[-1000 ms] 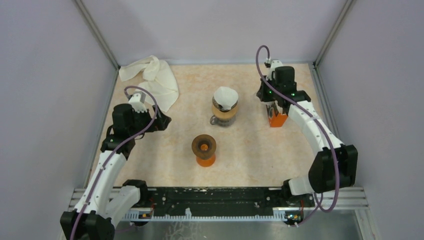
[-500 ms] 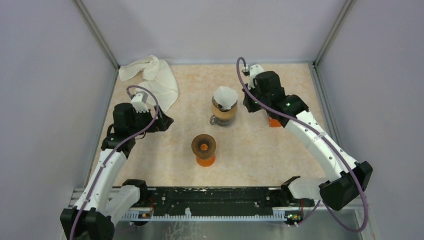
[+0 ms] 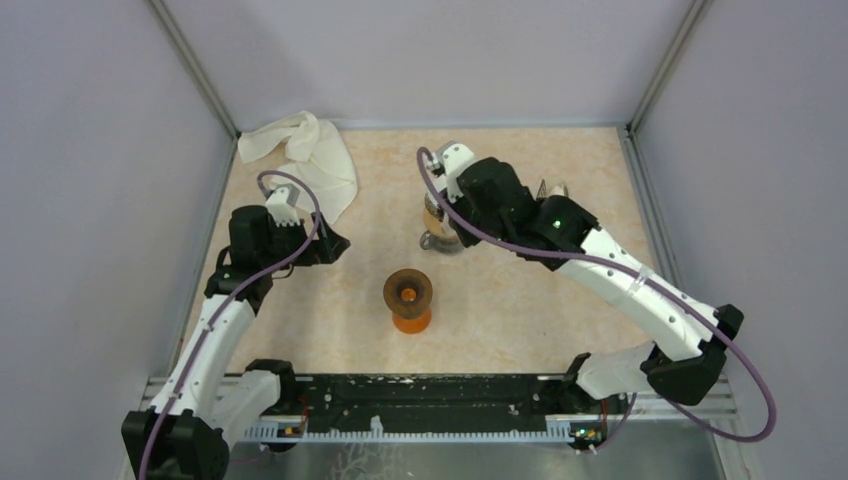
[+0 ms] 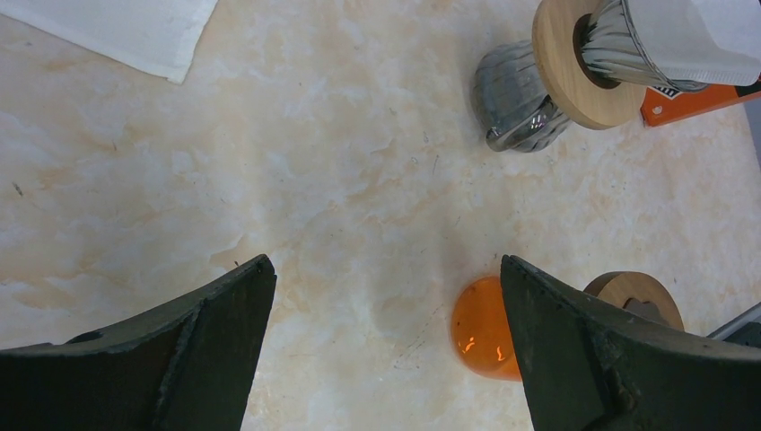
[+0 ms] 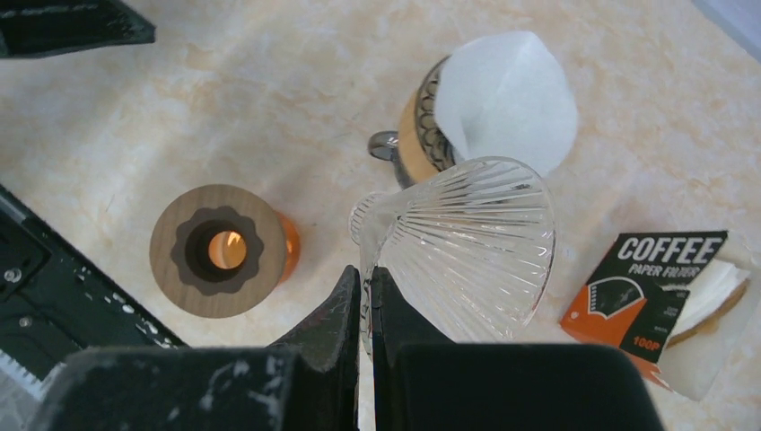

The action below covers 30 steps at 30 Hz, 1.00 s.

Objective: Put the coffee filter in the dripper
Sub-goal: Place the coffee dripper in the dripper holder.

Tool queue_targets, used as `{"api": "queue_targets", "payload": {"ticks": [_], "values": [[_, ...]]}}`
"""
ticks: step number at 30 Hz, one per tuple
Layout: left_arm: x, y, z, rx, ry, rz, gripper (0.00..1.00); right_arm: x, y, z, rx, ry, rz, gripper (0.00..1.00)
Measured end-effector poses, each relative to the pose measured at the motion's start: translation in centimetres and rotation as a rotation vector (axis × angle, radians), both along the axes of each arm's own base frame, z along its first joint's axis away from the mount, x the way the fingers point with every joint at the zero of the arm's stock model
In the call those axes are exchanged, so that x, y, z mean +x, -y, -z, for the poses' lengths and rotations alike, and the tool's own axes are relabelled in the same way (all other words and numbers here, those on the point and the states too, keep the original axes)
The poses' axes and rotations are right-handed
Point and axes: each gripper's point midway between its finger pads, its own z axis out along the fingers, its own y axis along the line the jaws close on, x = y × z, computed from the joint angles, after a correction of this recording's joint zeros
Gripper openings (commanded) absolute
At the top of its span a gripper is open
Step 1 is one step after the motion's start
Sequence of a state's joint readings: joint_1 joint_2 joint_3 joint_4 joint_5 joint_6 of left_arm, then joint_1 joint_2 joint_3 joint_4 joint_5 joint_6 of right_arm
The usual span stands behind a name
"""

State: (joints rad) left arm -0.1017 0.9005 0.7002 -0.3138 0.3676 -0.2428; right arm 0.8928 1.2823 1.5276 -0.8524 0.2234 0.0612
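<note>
The right gripper (image 5: 366,289) is clamped on the rim of a clear ribbed glass dripper (image 5: 471,247), holding it just beside the white paper filter (image 5: 507,99). The filter sits in a ribbed smoky-grey glass holder (image 4: 525,90) with a wooden collar; whether the clear glass touches paper is unclear. Nearby lies an orange-and-black box (image 5: 653,283) reading "COFFEE PAPER FILTER" and "100P". An orange stand (image 5: 220,250) with a wooden top stands apart. The left gripper (image 4: 384,265) hangs over the table (image 4: 296,162), jaws wide apart.
</note>
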Motion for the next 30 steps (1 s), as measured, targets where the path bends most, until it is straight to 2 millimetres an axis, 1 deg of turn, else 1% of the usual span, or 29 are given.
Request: {"api": "queue_targets", "payload": {"ticks": [3, 6, 8, 12, 20, 24, 27, 30], "values": [[0.0, 0.0, 0.1, 0.0, -0.005, 0.0, 1.0, -1.4, -2.3, 0.9, -0.046, -0.015, -0.076, 0.0], [0.0, 0.0, 0.2, 0.0, -0.007, 0.001, 1.0, -2.7, -4.0, 2.2, -0.101, -0.04, -0.139, 0.0], [0.0, 0.0, 0.3, 0.0, -0.011, 0.001, 0.99, -3.3, -4.8, 3.1, -0.135, -0.049, -0.173, 0.0], [0.1, 0.0, 0.5, 0.001, -0.017, 0.001, 1.0, -5.3, -6.3, 4.5, -0.196, -0.064, -0.26, 0.0], [0.1, 0.1, 0.7, 0.0, -0.028, 0.004, 1.0, -7.8, -8.4, 5.3, -0.244, -0.058, -0.371, 0.0], [0.1, 0.1, 0.7, 0.0, -0.028, 0.005, 0.99, -9.3, -9.6, 6.2, -0.282, -0.053, -0.435, 0.0], [0.1, 0.1, 0.7, -0.001, -0.028, 0.007, 1.0, -10.0, -10.3, 7.2, -0.329, -0.047, -0.461, 0.0], [0.1, 0.1, 0.7, -0.001, -0.029, 0.007, 1.0, -10.1, -10.8, 8.0, -0.379, -0.028, -0.46, 0.0]]}}
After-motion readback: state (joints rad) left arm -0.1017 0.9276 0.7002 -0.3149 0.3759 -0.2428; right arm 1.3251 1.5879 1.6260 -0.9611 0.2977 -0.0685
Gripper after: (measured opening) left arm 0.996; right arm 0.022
